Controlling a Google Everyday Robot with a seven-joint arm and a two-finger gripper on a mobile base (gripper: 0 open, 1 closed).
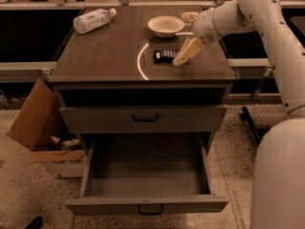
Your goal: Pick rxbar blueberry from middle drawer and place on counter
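The rxbar blueberry (164, 55) is lying flat on the counter (105, 56), just in front of the bowl (165, 25); the gripper (183, 55) is sitting at its right end, and it is open. The middle drawer (109, 205) is standing open below; the placing is looking all but done, with only a clear retreat left.
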